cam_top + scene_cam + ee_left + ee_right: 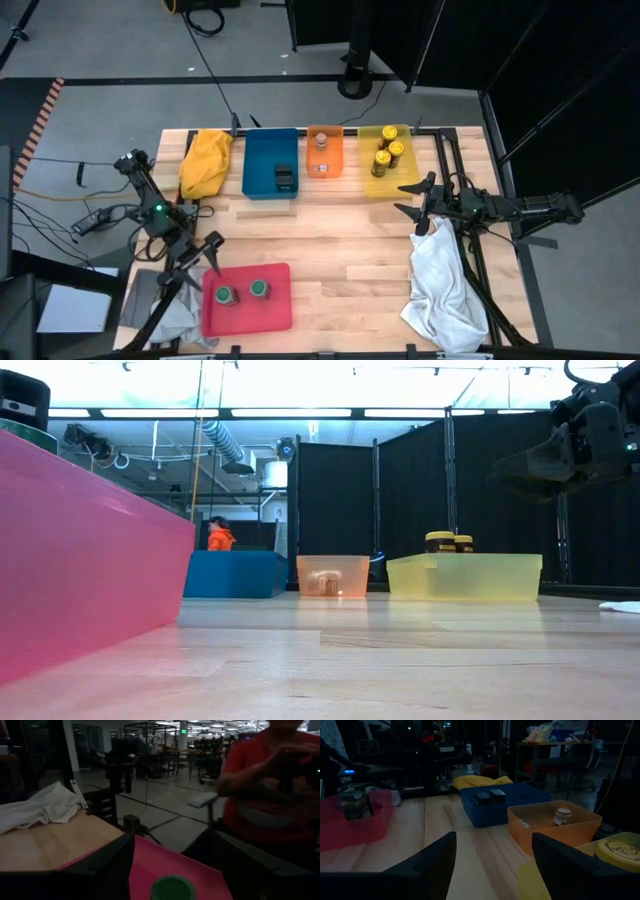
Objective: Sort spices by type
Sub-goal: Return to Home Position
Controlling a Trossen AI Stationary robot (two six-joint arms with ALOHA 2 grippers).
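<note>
High view shows green-lidded jars [259, 289] the low view misses; left claw [208, 260], right claw [400, 198] both spread.

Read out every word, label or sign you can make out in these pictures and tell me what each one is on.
"TROSSEN": white letters on the dark housing of the left arm, right wrist view.
Label on the green-lidded jar: too dim to read.
Raised marks on the yellow jar lid: not legible.
Green ceiling sign, left wrist view: too small to read.
</note>
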